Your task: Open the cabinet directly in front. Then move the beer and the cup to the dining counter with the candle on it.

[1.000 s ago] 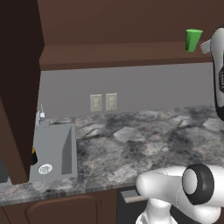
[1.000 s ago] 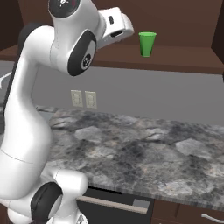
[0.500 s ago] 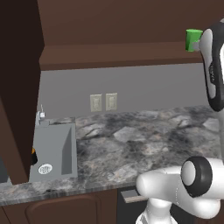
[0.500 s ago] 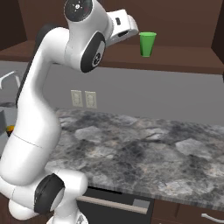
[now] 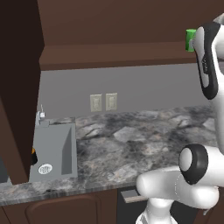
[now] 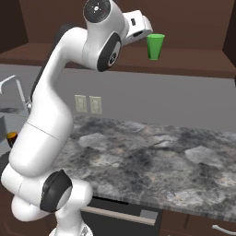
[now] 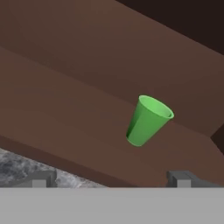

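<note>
The cabinet stands open, its dark brown door (image 5: 17,87) swung out at the left and its shelf (image 5: 113,54) bare along most of its length. The bright green cup (image 6: 155,46) stands upright on that shelf; in the left base view my arm half hides the cup (image 5: 190,40). My gripper (image 6: 147,31) is raised to shelf height just left of the cup, a short gap away. In the hand view the cup (image 7: 146,120) sits ahead between my fingertips (image 7: 41,178), and my gripper (image 7: 111,179) is open and holds nothing. The beer, the dining counter and the candle are out of view.
Below the shelf runs a grey marbled worktop (image 5: 131,140) with a sink (image 5: 52,151) at the left and a faucet (image 6: 16,90). A small black-and-orange thing (image 5: 33,156) lies in the sink. Two wall outlets (image 5: 104,102) sit on the grey backsplash.
My arm has swung the hand to the right along the shelf, closer to the cup, and now covers part of the cup in the left base view. The cup has not moved.
</note>
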### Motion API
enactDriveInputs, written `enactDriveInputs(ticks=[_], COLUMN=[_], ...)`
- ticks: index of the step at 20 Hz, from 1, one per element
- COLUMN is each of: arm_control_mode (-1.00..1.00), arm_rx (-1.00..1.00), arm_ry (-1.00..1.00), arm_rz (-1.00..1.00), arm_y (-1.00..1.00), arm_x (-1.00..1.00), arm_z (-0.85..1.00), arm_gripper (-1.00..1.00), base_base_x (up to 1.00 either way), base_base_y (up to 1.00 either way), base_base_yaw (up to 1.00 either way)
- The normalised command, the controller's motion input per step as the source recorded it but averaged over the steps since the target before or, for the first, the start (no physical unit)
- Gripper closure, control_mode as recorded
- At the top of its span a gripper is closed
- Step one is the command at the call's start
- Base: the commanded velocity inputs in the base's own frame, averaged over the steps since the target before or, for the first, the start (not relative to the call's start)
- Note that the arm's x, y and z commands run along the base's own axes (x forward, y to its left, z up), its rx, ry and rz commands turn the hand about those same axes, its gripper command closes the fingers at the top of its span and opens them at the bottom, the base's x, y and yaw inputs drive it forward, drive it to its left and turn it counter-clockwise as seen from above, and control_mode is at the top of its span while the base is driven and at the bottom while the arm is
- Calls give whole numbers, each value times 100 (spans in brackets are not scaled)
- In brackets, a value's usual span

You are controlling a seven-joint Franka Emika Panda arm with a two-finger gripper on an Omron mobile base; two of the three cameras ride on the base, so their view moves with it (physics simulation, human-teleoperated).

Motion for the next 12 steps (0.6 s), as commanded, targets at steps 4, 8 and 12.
enactDriveInputs(ticks=[4, 8, 12], arm_control_mode=[-100, -100, -100], arm_rx=[0, 0, 0], arm_ry=[5, 9, 9], arm_rz=[0, 0, 0], arm_y=[-14, -7, -6], arm_x=[36, 28, 28], arm_z=[0, 3, 4], arm_gripper=[-100, -100, -100], base_base_x=[0, 0, 0], base_base_y=[0, 0, 0], base_base_yaw=[0, 0, 0])
